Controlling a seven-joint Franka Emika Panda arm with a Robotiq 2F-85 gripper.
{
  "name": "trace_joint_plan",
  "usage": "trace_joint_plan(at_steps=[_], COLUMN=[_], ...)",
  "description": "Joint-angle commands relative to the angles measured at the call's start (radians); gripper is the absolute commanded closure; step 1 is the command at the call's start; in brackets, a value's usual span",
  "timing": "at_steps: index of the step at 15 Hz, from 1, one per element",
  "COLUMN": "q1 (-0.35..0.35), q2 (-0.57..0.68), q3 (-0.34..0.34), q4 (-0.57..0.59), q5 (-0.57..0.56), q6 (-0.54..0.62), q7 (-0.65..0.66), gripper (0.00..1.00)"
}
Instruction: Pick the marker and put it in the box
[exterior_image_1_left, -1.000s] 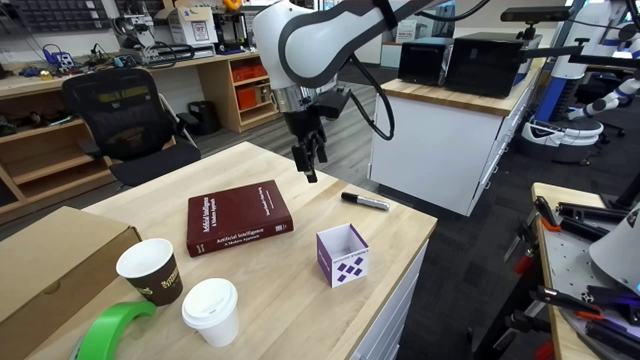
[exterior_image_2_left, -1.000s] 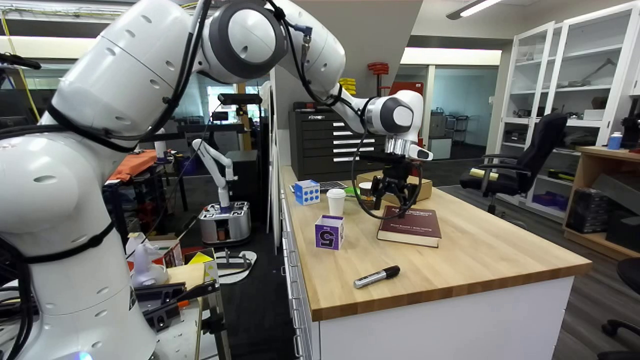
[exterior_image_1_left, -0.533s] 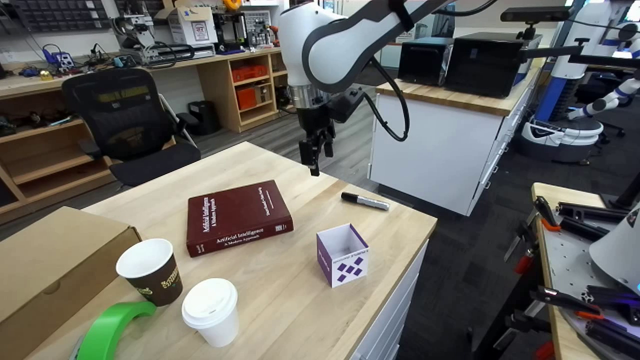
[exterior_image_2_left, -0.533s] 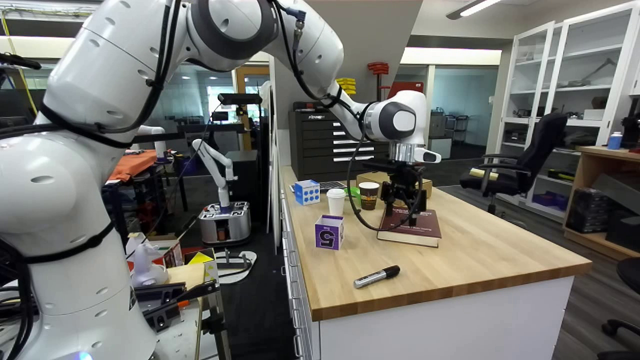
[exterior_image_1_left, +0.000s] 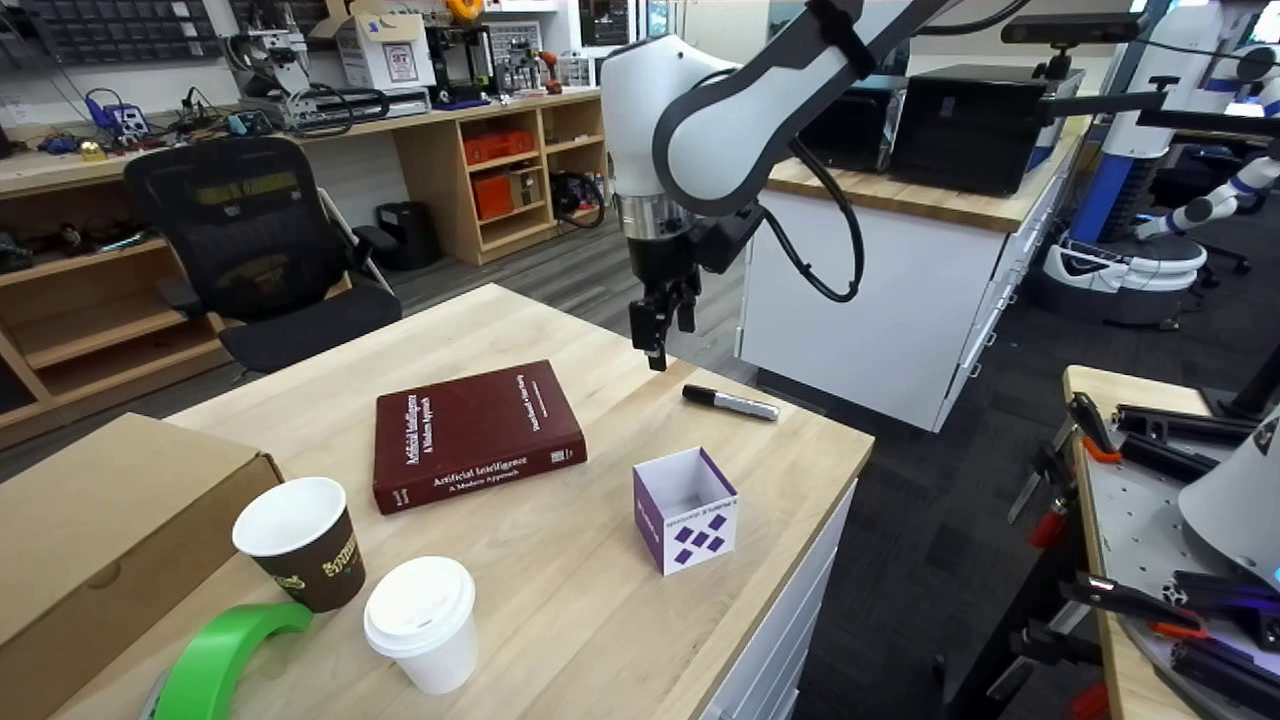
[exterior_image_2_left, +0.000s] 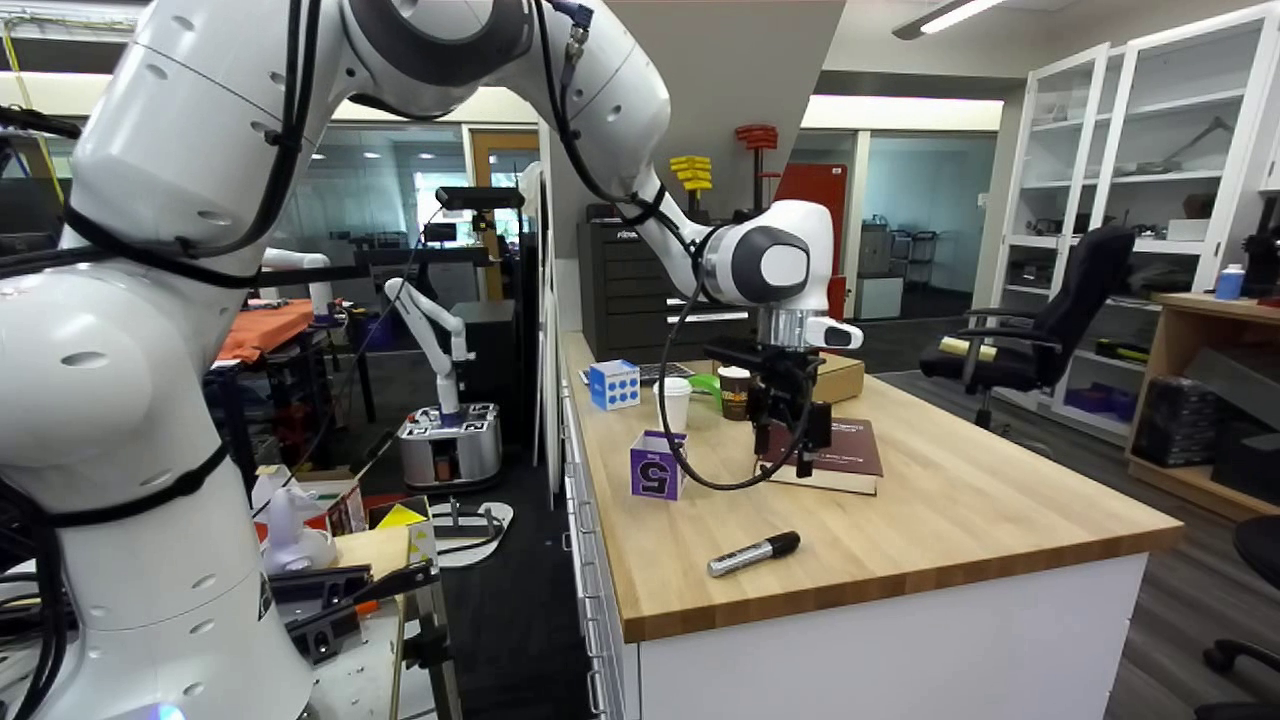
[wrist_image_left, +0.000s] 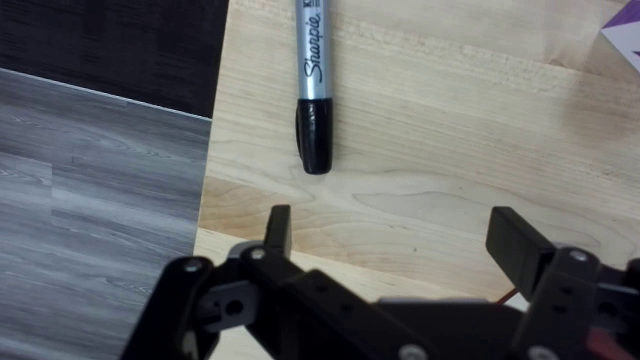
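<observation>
The marker (exterior_image_1_left: 731, 402) is a silver-grey pen with a black cap, lying on the wooden table; it also shows in an exterior view (exterior_image_2_left: 754, 554). In the wrist view the marker (wrist_image_left: 315, 85) points cap-end toward my jaws, its far end cut off. The box (exterior_image_1_left: 700, 535) is a small open-topped white and purple cube standing on the table, also seen in an exterior view (exterior_image_2_left: 656, 470); only a corner of the box (wrist_image_left: 627, 37) shows in the wrist view. My gripper (wrist_image_left: 390, 225) is open with nothing between its fingers. It hangs above the table, beyond the cap end (exterior_image_1_left: 668, 345).
A dark red book (exterior_image_1_left: 475, 430) lies beside the box. A white lidded cup (exterior_image_1_left: 425, 620), a brown cup (exterior_image_1_left: 305, 545), a green object (exterior_image_1_left: 220, 650) and a cardboard box (exterior_image_1_left: 110, 530) stand farther along. A blue-white cube (exterior_image_2_left: 614, 386) is near them. The table edge (wrist_image_left: 207, 165) runs close to the marker.
My gripper has moved sideways from above the book's far side toward the marker's cap end and has come a little lower. The marker and box have not moved.
</observation>
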Motion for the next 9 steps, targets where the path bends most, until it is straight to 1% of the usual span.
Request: trace_joint_plan(at_steps=[1, 5, 9], q1=[-0.015, -0.033, -0.037], q2=[-0.091, -0.114, -0.109], q3=[0.001, 0.001, -0.008], q4=[-0.139, -0.203, -0.232], q5=[-0.005, 0.006, 0.0], q6=[0.071, 0.119, 0.144], q7=[0.03, 0.025, 0.048], gripper=[0.0, 0.0, 0.0])
